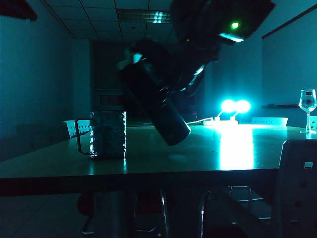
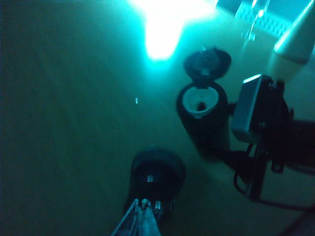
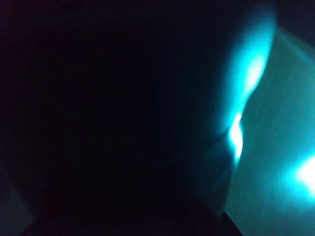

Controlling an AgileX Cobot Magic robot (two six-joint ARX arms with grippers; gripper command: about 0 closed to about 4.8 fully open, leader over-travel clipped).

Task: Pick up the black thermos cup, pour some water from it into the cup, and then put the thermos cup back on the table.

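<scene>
Room: dark meeting room under teal light, panelled ceiling, two glaring lamps [image 1: 235, 105] at the far side, their glare spilling across the top.

Bench [image 1: 208, 158]: long, glossy, reflective, dark front edge. In the right wrist view only a lit strip of it shows; the rest is black.

Chair [image 1: 297, 188]: dark back, at the near right corner of the bench in the exterior view. Pale chair backs stand behind the far edge.

Right gripper [image 1: 173, 79]: a dark mass on its arm, coming down from the upper right of the exterior view, with a green light on the housing. Fingers clamped on the upper half of the black thermos cup. The left wrist view shows the gripper and its boxy camera just beside the flask.

Black thermos cup [image 1: 166, 111]: held in the air above the bench, clear of the top, tilted, mouth end up and toward the cup, base down and away from it. Left wrist view: flip lid [image 2: 209, 63] open, pale spout [image 2: 199, 101] exposed.

Cup [image 1: 108, 135]: clear textured glass mug, upright on the bench, thin dark handle on the side away from the flask. It stands near the flask's lower end and apart from it. Contents cannot be told.

Wine glass [image 1: 307, 101]: stemmed, upright, at the far right of the bench, well apart from the rest.

Left gripper [image 2: 142, 204]: seen in its own wrist view and at the top left corner of the exterior view, above bare bench near the flask. Fingers [image 2: 149, 223] pressed together, nothing between them.
</scene>
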